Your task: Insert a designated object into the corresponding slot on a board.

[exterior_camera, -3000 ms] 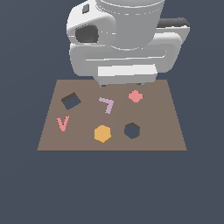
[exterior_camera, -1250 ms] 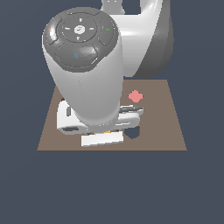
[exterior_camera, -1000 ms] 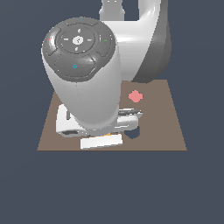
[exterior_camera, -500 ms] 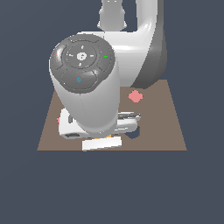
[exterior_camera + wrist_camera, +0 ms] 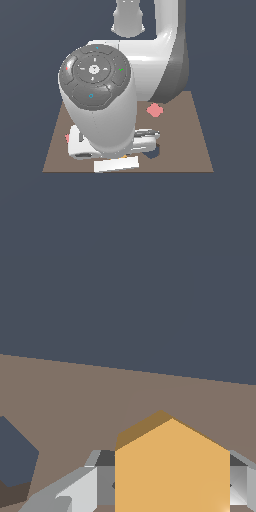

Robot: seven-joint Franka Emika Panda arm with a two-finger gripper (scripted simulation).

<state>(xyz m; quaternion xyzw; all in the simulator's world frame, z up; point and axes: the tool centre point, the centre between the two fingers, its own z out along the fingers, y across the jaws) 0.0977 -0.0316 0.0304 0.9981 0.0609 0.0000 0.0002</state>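
Note:
The orange hexagon block point(image 5: 172, 466) sits between my gripper's fingers point(image 5: 75, 491) in the wrist view, with one finger tight on each side. In the exterior view only a sliver of the block point(image 5: 124, 156) shows under my hand. My gripper point(image 5: 122, 156) is low over the front of the brown board point(image 5: 190, 140) and shut on the block. The dark navy hexagon slot point(image 5: 154, 152) peeks out just to the exterior view's right of my hand. A corner of it shows beside the block in the wrist view point(image 5: 15, 461).
The red-pink diamond piece point(image 5: 155, 110) lies on the board behind the slot. A bit of the pink V piece point(image 5: 67, 137) shows at the exterior view's left of my hand. My arm hides the rest of the board, including the square recess.
Three seconds ago my hand was over the back of the board and the hexagon lay free. Since then my arm came forward over it; in the last second only its upper part shifted slightly.

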